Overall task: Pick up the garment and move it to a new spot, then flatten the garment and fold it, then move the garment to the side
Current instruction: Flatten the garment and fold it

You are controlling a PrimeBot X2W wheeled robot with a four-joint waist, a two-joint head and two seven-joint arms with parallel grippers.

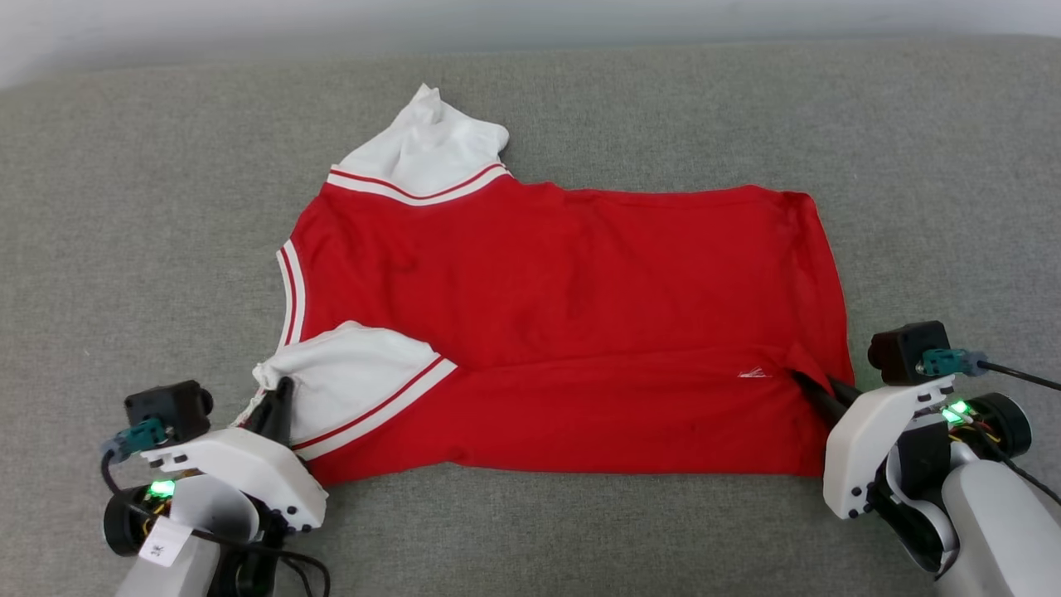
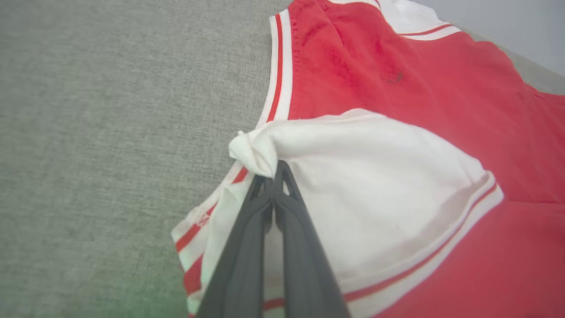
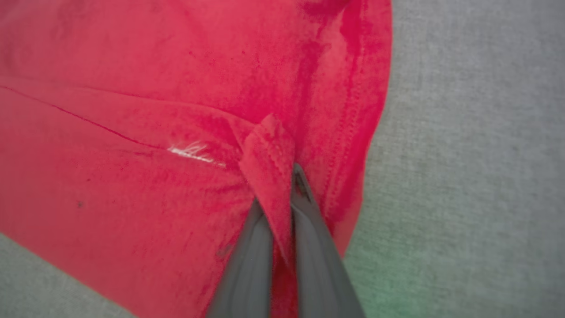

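The garment (image 1: 564, 290) lies spread on the grey fabric surface (image 1: 124, 207), in the middle of the head view, with its collar side toward the robot's left and its hem toward the right. The side that faces up is plain red. Its near long edge is folded over toward the middle, so a straight crease runs along the body. The far sleeve (image 1: 427, 153) is white and a little crumpled, and it points away from the robot. The near sleeve (image 1: 348, 377) lies folded on top of the red cloth. A small white mark (image 1: 753, 374) sits near the hem corner.

The left end effector (image 2: 274, 176) has its two dark fingers pressed together on the bunched tip of the near sleeve. The right end effector (image 3: 282, 185) is closed on a small fold of red cloth at the near hem corner.
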